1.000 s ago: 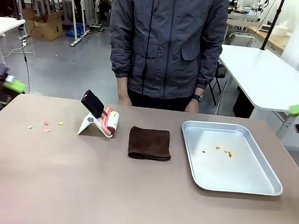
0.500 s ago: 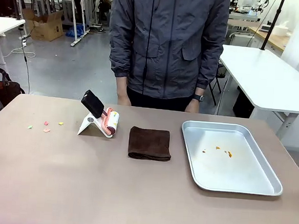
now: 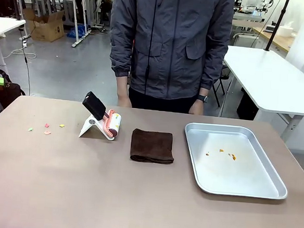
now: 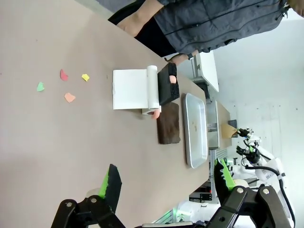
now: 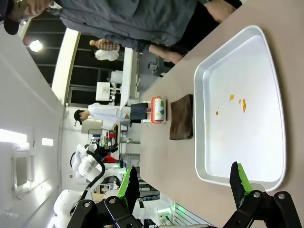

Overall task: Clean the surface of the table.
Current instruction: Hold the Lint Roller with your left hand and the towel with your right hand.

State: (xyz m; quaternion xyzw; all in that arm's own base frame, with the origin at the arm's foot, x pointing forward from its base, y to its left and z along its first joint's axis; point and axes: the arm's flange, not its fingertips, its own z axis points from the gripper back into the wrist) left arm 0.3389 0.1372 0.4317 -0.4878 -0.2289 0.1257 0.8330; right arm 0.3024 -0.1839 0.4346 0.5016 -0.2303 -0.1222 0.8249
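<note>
The brownish-tan table (image 3: 84,193) carries several small coloured paper scraps (image 3: 46,128) at its left. The same scraps (image 4: 66,85) show in the left wrist view. A lint roller (image 3: 112,124) leans on a white stand, with a folded brown cloth (image 3: 151,146) beside it. My left gripper (image 4: 166,179) hovers open above the table's left end, its green pads just visible at the front view's left edge. My right gripper (image 5: 184,180) hangs open off to the right of the tray (image 5: 209,61), holding nothing.
A shiny metal tray (image 3: 272,191) at the right holds a few orange crumbs (image 3: 227,153). A person (image 3: 169,47) stands at the far edge, hands down by the table. White tables stand behind.
Both grippers have drawn outward: the right one has left the front view's right edge, and the left one has slid further off the left edge. Nothing on the table moved.
</note>
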